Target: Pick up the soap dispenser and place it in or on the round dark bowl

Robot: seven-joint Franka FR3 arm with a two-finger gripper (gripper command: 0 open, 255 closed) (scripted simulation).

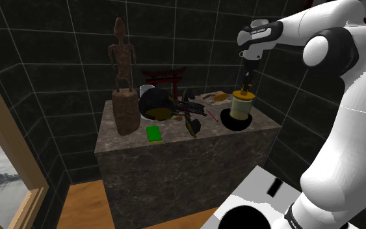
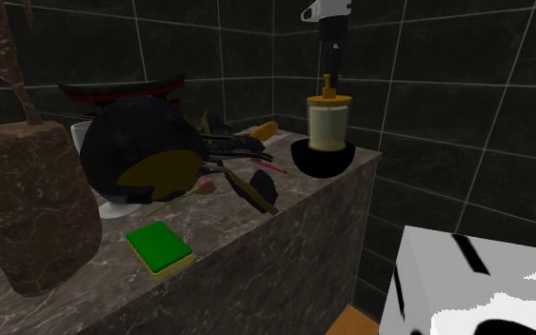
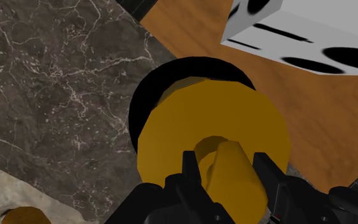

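Standing upright inside the round black bowl (image 1: 236, 122) (image 2: 322, 164) (image 3: 144, 95) is the soap dispenser, a pale-yellow see-through cylinder with an amber cap and pump (image 1: 242, 107) (image 2: 328, 128) (image 3: 190, 127). The bowl sits at the end of the dark marbled stone bench (image 1: 175, 159) (image 2: 285, 247) (image 3: 56, 95) nearest the white box stand (image 1: 259, 195) (image 2: 475, 285) (image 3: 304, 32), right at the bench's edge, with brown wood floor (image 1: 84, 205) (image 3: 190, 32) beyond it.

The black-fingered white gripper (image 1: 246, 88) (image 2: 330, 81) (image 3: 227, 168) points straight down over the dispenser. In the wrist view its 2 fingers are closed around the amber pump head, 1 on each side and touching it.

Toward the bench's middle lies a jumble of dark utensils beside a large round black pan (image 1: 155, 104) (image 2: 142, 152). A flat green sponge with a yellow underside (image 1: 153, 133) (image 2: 159, 246) lies near the front edge. At the far end from the bowl stands a tall carved brown figure on a bulky brown base (image 1: 123, 84) (image 2: 28, 209). A red-and-black gate-shaped rack (image 1: 164, 75) (image 2: 123, 90) stands along the back edge, against the dark tiled wall.
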